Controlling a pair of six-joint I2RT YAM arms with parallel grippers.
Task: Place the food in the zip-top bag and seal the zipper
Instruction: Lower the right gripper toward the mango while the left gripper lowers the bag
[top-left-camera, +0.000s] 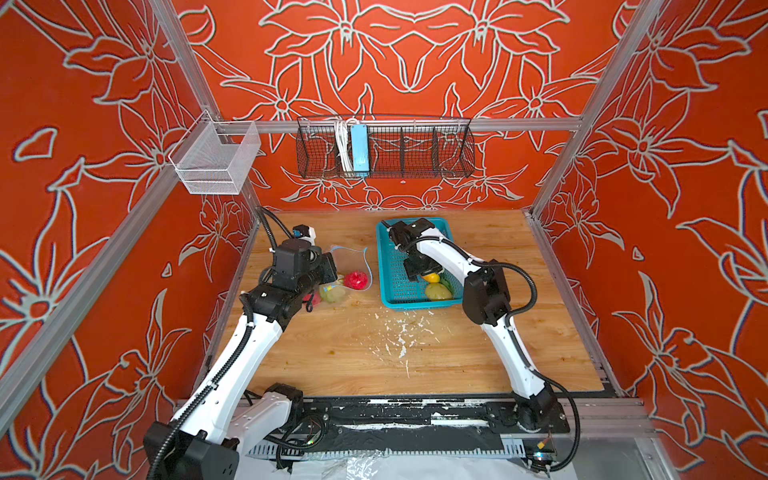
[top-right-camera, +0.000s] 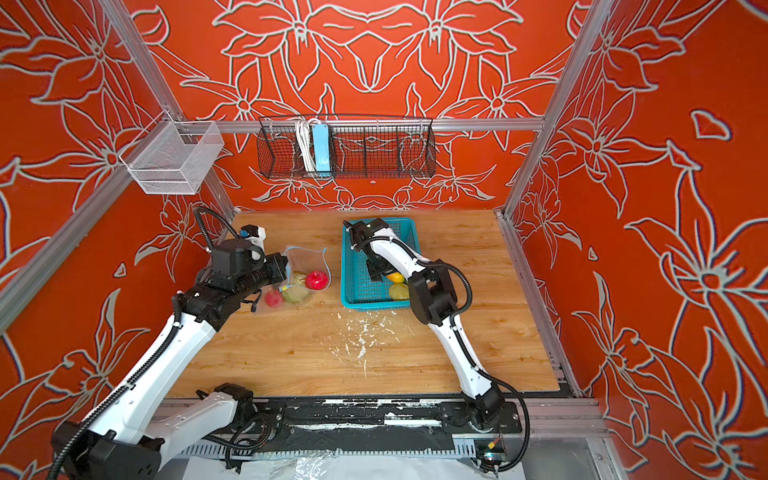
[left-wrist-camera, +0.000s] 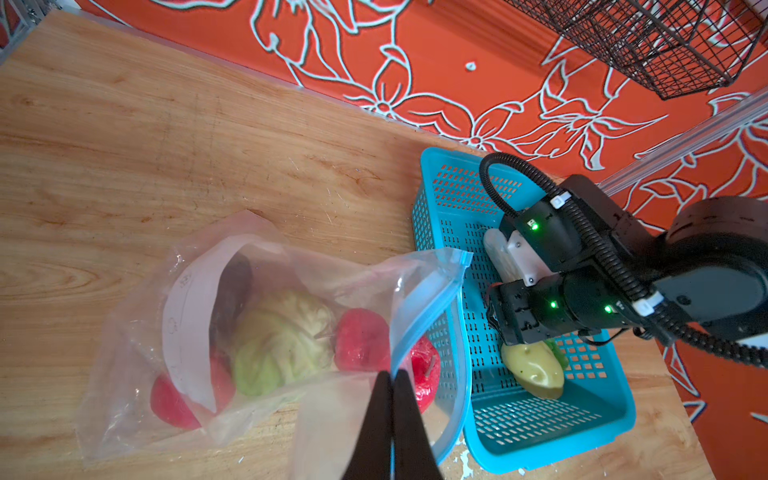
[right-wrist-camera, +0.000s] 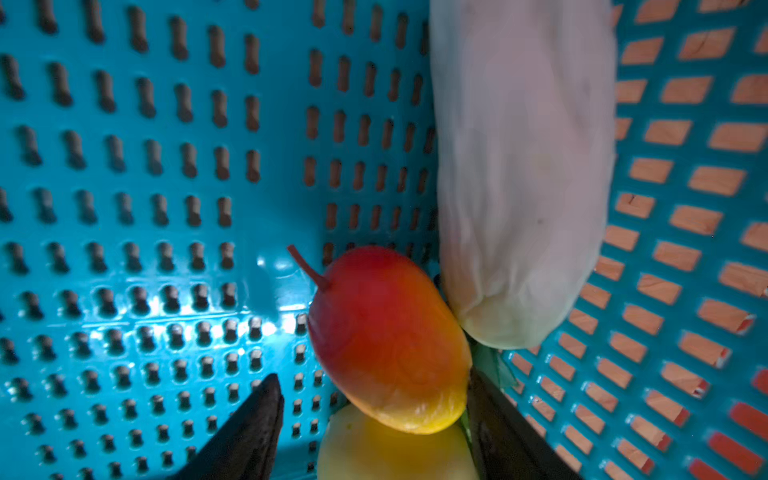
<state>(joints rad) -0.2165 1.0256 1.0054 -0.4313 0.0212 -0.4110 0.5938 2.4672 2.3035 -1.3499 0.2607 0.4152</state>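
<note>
Hiding half the potato (right-wrist-camera: 395, 457), mango (right-wrist-camera: 386, 332) inside spread right gripper (right-wrist-camera: 372, 377); left gripper (left-wrist-camera: 392, 376) pinching bag (left-wrist-camera: 133, 365).

**Bag by the left gripper, basket under the right**

The zip-top bag (left-wrist-camera: 124, 332) lies on the table (top-left-camera: 374, 353) ahead of the left gripper (left-wrist-camera: 390, 374), whose fingers are closed on the bag's mouth edge. The cabbage (left-wrist-camera: 282, 340) sits inside, just beyond the fingertips. The basket (top-left-camera: 384, 266) stands just beside the bag. The right gripper (right-wrist-camera: 372, 376) reaches into the basket with the mango (right-wrist-camera: 386, 332) between its spread fingers. The potato (right-wrist-camera: 395, 453) lies back toward its wrist, partly under the mango. The white radish (right-wrist-camera: 519, 166) lies beyond, touching the mango, along the basket wall.
</note>
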